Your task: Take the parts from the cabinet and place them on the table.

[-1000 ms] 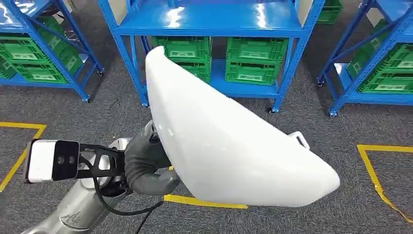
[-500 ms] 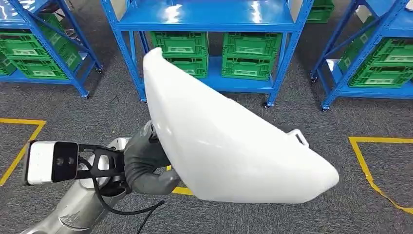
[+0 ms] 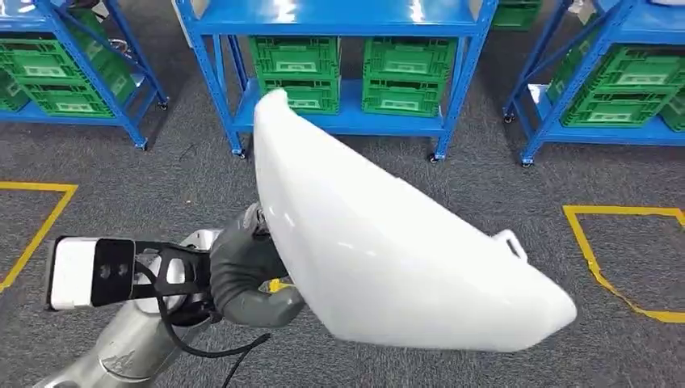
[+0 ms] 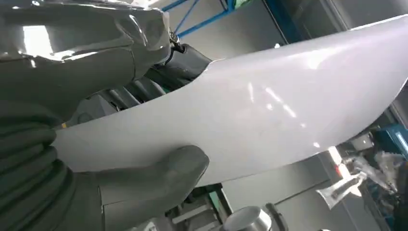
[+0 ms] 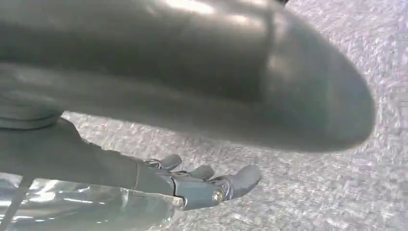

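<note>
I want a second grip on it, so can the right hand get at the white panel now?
Probably yes: the right hand hangs open over the carpet, away from the white panel, which the left hand holds, with nothing between them.

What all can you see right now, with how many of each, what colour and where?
large white curved plastic panel: one, glossy white, held up in front of the robot over the carpet
blue metal shelving racks: three in view, blue, along the far side
green plastic crates: many, exact number cannot be told, green, stacked on the racks' lower shelves
yellow floor tape lines: several, yellow, on the grey carpet at left and right
white camera box: one, white with black front, on a black bracket at the left wrist
left hand: one, grey, grips the panel's near edge
right hand: one, grey, over the carpet, away from the panel, fingers extended, holding nothing visible
</note>
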Tool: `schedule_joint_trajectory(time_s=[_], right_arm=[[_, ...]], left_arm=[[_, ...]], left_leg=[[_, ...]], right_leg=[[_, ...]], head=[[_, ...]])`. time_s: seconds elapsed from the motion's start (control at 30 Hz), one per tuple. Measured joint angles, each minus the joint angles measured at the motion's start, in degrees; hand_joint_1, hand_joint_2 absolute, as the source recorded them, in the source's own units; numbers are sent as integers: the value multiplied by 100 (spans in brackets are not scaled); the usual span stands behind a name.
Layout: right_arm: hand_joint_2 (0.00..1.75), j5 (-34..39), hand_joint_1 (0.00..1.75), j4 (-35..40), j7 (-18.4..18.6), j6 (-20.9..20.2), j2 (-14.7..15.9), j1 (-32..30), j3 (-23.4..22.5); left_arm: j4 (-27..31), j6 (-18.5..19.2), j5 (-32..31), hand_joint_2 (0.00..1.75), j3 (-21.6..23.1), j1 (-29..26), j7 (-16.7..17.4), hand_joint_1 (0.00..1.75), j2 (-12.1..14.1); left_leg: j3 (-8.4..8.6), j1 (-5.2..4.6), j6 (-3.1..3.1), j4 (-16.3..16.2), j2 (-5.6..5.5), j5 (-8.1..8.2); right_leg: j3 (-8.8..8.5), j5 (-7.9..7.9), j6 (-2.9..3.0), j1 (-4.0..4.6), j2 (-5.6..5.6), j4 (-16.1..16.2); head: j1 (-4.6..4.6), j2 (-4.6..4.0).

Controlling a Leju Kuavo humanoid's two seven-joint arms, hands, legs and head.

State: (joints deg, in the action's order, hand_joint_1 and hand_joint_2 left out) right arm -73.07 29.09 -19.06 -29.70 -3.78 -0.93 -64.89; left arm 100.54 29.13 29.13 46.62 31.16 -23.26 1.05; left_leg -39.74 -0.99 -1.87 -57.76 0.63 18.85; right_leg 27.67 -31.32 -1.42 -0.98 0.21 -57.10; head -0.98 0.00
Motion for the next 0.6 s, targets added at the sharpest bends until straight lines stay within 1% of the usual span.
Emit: schedule_joint_trajectory(time_s=[0.03,0.07,0.1,0.13,0.17,0.2,0.23,0.27,0.3,0.33,0.37,0.4,0.43,0.47,0.5,0.53,0.57,0.6], right_arm=[[0,-13,0,-22,-2,0,-5,-25,0],[0,-22,0,-26,-4,0,7,-26,0],[0,-31,0,-39,-15,6,17,-18,0],[0,-44,0,-50,-17,13,26,-7,0],[0,-52,0,-66,-22,28,31,-2,2],[0,-63,0,-85,-26,57,42,0,4],[0,-70,0,-112,-33,85,53,1,7],[0,-74,0,-140,-44,109,72,4,9],[0,-85,0,-173,-63,140,83,9,11],[0,-85,0,-208,-83,173,96,16,15],[0,-87,0,-247,-98,192,94,26,24],[0,-87,0,-284,-103,195,85,29,35],[0,-90,0,-301,-105,199,118,30,37],[0,-92,0,-330,-105,199,124,39,37],[0,-92,0,-350,-105,199,136,39,37],[0,-94,0,-378,-105,199,138,32,39],[0,-94,0,-407,-105,199,149,24,37],[0,-96,0,-435,-103,199,153,20,39]], left_arm=[[-5,0,0,175,0,-7,0,175,13],[-7,0,0,175,0,-7,0,175,20],[-7,0,2,175,-2,-7,0,175,26],[-7,-2,0,175,-2,-8,0,175,31],[-9,-2,-2,175,0,-15,0,175,31],[-11,-4,-7,175,2,-25,0,175,35],[-15,-13,-9,175,4,-30,0,175,39],[-15,-17,-18,175,6,-31,7,175,39],[-15,-24,-26,175,6,-30,11,175,39],[-15,-26,-28,175,11,-25,13,175,37],[-11,-28,-33,175,9,-15,13,175,22],[-11,-33,-35,175,11,-1,15,175,6],[-11,-33,-33,175,11,4,13,175,-4],[-11,-35,-35,175,15,16,15,175,-4],[-11,-35,-42,175,15,21,15,175,-2],[-13,-39,-41,175,17,12,15,175,-4],[-15,-41,-39,175,26,20,15,175,-20],[-18,-44,-41,175,28,38,17,175,-33]], left_leg=[[-29,30,32,-31,-12,65],[-79,42,94,-190,-31,413],[-145,67,144,-531,-40,834],[-229,93,178,-1004,-40,1219],[-293,109,196,-1410,-39,1432],[-313,121,203,-1769,-39,1482],[-246,122,196,-1902,-39,1366],[-64,122,177,-1799,-41,1152],[262,115,134,-1448,-47,941],[673,101,67,-938,-61,888],[1110,66,-15,-377,-89,1068],[1444,41,-62,180,-77,1304],[1436,20,-4,186,-78,1299],[1363,-21,-52,184,-82,1205],[1311,-43,-83,219,-79,1160],[1276,16,-133,332,-55,1004],[1223,15,-159,370,-29,905],[1112,13,-219,371,-39,812]], right_leg=[[56,65,50,-66,-31,5],[114,139,98,-57,-39,5],[186,215,124,-55,-45,2],[247,303,127,-49,-44,-4],[344,376,126,-42,-44,-8],[454,455,118,-38,-44,-19],[558,524,110,-34,-45,-33],[666,592,101,-26,-45,-48],[768,669,96,-11,-42,-51],[838,745,90,5,-33,-49],[866,803,81,-13,-29,-52],[890,857,22,16,-17,-51],[896,933,-20,-22,-26,-4],[900,999,-61,-51,-28,23],[914,1076,-104,-58,-24,55],[955,1097,-107,-36,-24,71],[1033,912,-67,-39,-28,-27],[1127,565,6,-39,-26,-290]], head=[[2,0],[-13,0],[-26,0],[-26,0],[-26,0],[-26,0],[-26,0],[-28,0],[-28,0],[-28,0],[-26,2],[-20,0],[-13,0],[-41,0],[-57,0],[-46,0],[-39,0],[-20,0]])
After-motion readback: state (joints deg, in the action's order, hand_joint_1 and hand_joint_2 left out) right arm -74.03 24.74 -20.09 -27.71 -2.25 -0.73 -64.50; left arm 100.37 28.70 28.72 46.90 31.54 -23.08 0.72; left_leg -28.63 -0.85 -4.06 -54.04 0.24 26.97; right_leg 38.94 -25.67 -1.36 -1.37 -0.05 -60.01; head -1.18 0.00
